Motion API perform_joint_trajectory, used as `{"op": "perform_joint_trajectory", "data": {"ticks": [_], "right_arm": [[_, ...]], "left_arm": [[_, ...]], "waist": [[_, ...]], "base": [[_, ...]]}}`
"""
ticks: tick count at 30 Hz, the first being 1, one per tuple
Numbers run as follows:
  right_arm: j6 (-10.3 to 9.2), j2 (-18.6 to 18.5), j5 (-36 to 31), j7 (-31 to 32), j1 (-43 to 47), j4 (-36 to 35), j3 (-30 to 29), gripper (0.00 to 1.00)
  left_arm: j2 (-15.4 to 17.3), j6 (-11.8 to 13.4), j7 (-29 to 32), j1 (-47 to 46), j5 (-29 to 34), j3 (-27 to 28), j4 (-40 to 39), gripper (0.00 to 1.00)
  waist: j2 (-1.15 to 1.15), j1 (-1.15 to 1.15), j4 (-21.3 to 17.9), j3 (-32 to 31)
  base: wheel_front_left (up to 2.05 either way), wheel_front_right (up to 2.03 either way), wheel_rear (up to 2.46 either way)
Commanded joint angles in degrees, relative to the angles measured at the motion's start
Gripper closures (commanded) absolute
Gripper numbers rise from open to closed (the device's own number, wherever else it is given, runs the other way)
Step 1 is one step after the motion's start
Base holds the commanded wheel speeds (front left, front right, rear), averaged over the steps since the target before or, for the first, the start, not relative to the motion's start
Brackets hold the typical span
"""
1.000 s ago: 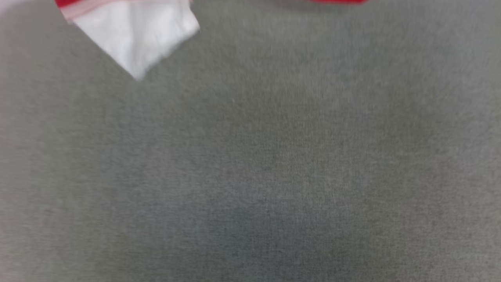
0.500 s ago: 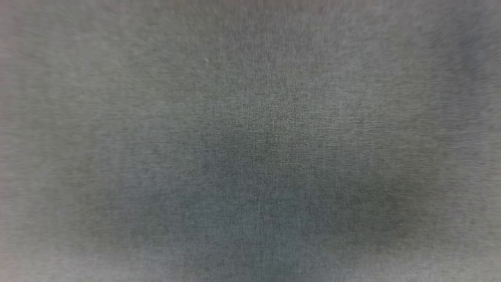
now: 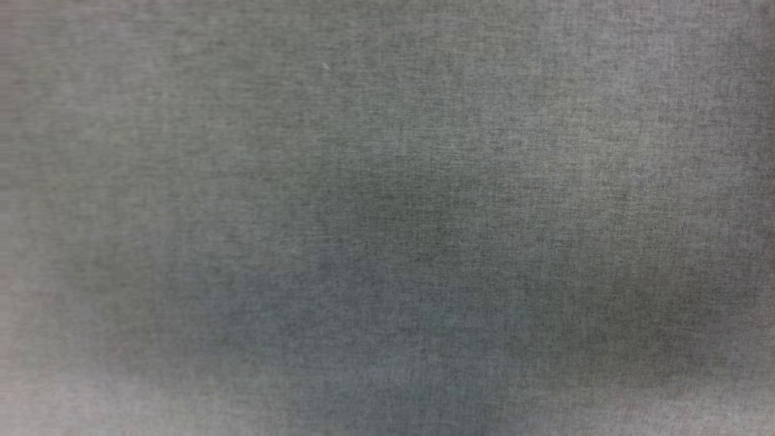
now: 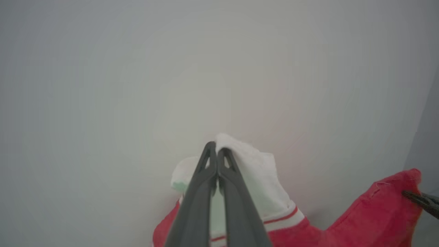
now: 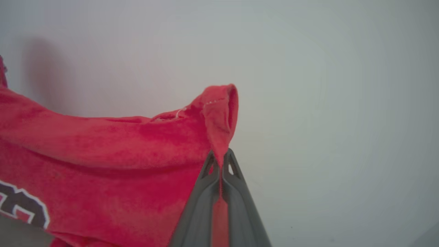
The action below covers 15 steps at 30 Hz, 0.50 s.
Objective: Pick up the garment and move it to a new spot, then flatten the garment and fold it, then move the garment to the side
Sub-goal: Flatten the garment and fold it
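Left wrist view: left gripper (image 4: 216, 148) pinched shut on the white sleeve of the red jersey shirt (image 4: 264, 192), above the red-and-white striped trim. Right wrist view: right gripper (image 5: 221, 156) pinched shut on a red edge fold of the shirt, black white-edged numeral at lower left. Shirt spanning between both grippers against a plain pale background. Head view: blurred gray fabric surface (image 3: 387, 181).

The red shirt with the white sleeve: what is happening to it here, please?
The robot holds the red shirt with both arms. Its left pincer is shut on the white sleeve, its right pincer on a red edge, and the cloth sags between them. The head view looks down at a grey surface.
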Motion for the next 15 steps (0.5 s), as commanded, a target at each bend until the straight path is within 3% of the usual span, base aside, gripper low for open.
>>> {"op": "perform_joint_trajectory", "data": {"ticks": [1, 8, 15], "right_arm": [[-0.06, -0.53, 0.74, -0.27, 0.53, 1.3, 0.68, 1.0], [-0.06, -1.45, 7.68, 0.24, 4.46, 7.51, 5.05, 1.0], [-0.06, -5.1, 18.81, 3.02, 14.96, 5.35, 16.2, 1.0]], "left_arm": [[-0.59, -0.11, -0.12, 2.22, -1.62, -2.0, 0.95, 1.0], [0.17, -0.12, 7.88, 9.77, -8.21, -12.29, 2.21, 1.0], [5.34, -0.06, 17.96, 19.65, -14.54, -21.52, -3.73, 1.0]], "waist": [[0.0, 0.0, 1.54, -2.53], [0.0, 0.0, 3.26, -9.32], [0.0, 0.0, 4.77, -18.82]], "base": [[0.0, 0.0, 0.0], [0.0, 0.0, 0.0], [0.0, 0.0, 0.0]]}}
